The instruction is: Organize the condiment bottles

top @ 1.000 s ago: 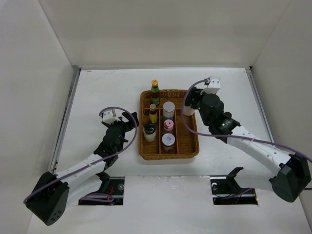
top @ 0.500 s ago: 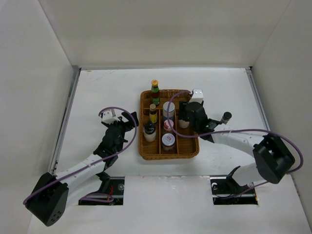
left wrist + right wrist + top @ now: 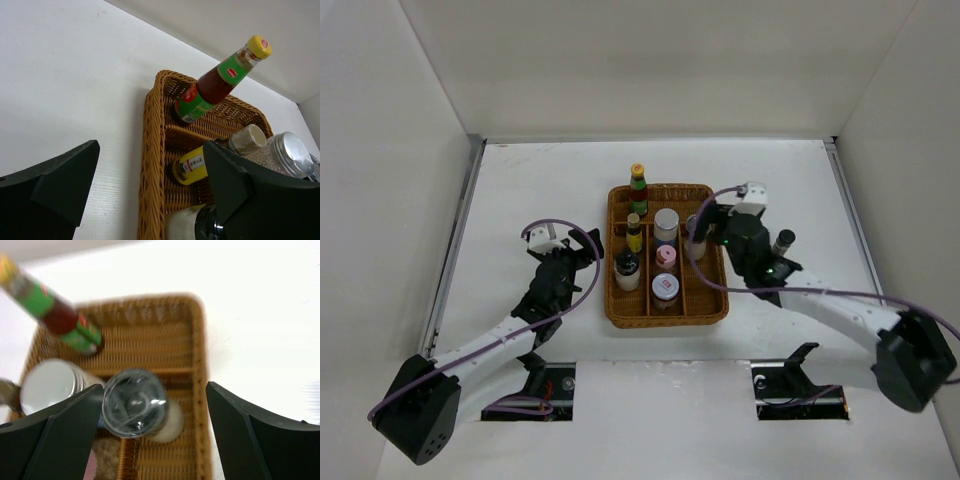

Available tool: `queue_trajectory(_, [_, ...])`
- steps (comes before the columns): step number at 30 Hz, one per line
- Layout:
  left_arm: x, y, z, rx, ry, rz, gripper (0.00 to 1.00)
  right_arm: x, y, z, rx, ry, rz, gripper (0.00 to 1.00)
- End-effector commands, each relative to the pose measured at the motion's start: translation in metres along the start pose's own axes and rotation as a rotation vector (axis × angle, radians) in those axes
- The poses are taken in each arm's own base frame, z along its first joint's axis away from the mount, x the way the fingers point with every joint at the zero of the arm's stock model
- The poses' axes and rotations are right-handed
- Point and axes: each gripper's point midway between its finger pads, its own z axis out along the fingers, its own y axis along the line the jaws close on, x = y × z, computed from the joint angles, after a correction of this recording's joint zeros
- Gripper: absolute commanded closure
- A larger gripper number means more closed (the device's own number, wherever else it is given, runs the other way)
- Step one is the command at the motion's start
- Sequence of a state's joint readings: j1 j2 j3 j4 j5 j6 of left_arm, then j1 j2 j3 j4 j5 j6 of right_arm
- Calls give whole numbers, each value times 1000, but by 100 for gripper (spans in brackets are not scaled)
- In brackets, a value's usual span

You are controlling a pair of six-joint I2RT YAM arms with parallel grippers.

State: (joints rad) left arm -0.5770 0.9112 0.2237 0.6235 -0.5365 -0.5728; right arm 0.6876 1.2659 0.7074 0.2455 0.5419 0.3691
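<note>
In the right column of the tray (image 3: 716, 300), a shaker (image 3: 134, 402) is standing upright, and the right claw (image 3: 155, 387) is hanging over it with its fingers spread wide. It is gripping nothing, though the shaker is sitting closer to one finger than the other. Six more bottles, the green bottle (image 3: 638, 188) among them, are filling the left and middle columns. One dark bottle (image 3: 783, 241) is waiting on the bench (image 3: 540, 180) just right of the tray, beside the right arm. The left claw (image 3: 580, 243) is also gaping empty near the tray's left rim. The shaker's placing is likely finishing. Next, the right claw probably needs to be rising straight up, clear of the shaker's top, then swinging right to take the dark bottle and carrying it to the free near end of the right column.
</note>
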Motion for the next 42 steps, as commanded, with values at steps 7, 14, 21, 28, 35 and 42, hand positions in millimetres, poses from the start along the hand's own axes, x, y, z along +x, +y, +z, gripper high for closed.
queue_trajectory(7, [-7, -12, -1, 45, -21, -34, 15, -50, -156, -46, 496, -219, 215, 12])
queue_trajectory(14, [-3, -16, -1, 62, -8, -44, 15, -11, -206, -47, 696, -87, 151, 12])
queue_trajectory(21, [-8, -18, -5, 78, -20, -62, 15, 1, -205, -24, 630, -7, 208, 16])
queue_trajectory(28, [-3, -18, -3, 75, -4, -56, 15, 13, -200, -5, 609, 39, 209, 28])
queue_trajectory(35, [-2, -14, -1, 60, -4, -54, 15, 1, -204, -9, 662, -14, 172, 58])
queue_trajectory(42, [-3, -9, 0, 42, -10, -53, 14, -27, -151, -34, 493, -83, 152, 62])
